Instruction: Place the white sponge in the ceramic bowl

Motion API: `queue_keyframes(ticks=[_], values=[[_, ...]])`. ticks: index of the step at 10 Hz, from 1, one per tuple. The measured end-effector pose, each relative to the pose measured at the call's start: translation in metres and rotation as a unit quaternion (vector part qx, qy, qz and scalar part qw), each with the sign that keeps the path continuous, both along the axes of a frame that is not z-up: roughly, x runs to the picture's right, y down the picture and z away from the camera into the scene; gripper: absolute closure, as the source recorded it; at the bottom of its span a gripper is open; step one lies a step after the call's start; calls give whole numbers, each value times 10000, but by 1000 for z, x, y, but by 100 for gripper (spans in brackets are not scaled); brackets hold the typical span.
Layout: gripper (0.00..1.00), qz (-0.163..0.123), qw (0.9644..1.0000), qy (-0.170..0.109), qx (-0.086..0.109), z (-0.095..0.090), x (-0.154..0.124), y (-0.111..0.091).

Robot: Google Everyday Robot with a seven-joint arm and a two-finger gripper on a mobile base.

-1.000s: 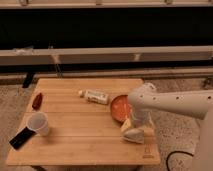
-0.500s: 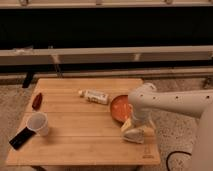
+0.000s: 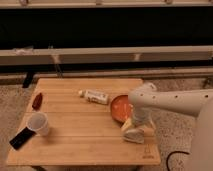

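Observation:
The ceramic bowl (image 3: 119,107), glossy orange-red and shallow, sits on the wooden table (image 3: 75,142) right of centre, partly covered by my arm. My gripper (image 3: 135,131) points down at the table just in front of the bowl, near the right front edge. A pale whitish block, apparently the white sponge (image 3: 132,136), lies on the table directly under the gripper, touching it or very close to it. It is not gripped.
A white labelled bottle (image 3: 95,96) lies on its side left of the bowl. A white cup (image 3: 39,123) stands at the front left beside a black flat object (image 3: 21,138). A small red object (image 3: 37,101) lies at the left edge. A long bench runs behind the table.

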State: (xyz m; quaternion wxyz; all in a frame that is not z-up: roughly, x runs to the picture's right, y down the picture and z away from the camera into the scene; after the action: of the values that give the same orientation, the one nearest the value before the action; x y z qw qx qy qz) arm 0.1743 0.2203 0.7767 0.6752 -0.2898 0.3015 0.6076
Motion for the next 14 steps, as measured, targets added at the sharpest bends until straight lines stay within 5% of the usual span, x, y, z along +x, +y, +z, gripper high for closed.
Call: queue_keyframes(ticks=[6, 12, 14], values=[[6, -241, 9986, -448, 115, 13, -18, 24], [6, -317, 9980, -500, 197, 35, -22, 41], [15, -322, 9981, -495, 193, 43, -20, 46]])
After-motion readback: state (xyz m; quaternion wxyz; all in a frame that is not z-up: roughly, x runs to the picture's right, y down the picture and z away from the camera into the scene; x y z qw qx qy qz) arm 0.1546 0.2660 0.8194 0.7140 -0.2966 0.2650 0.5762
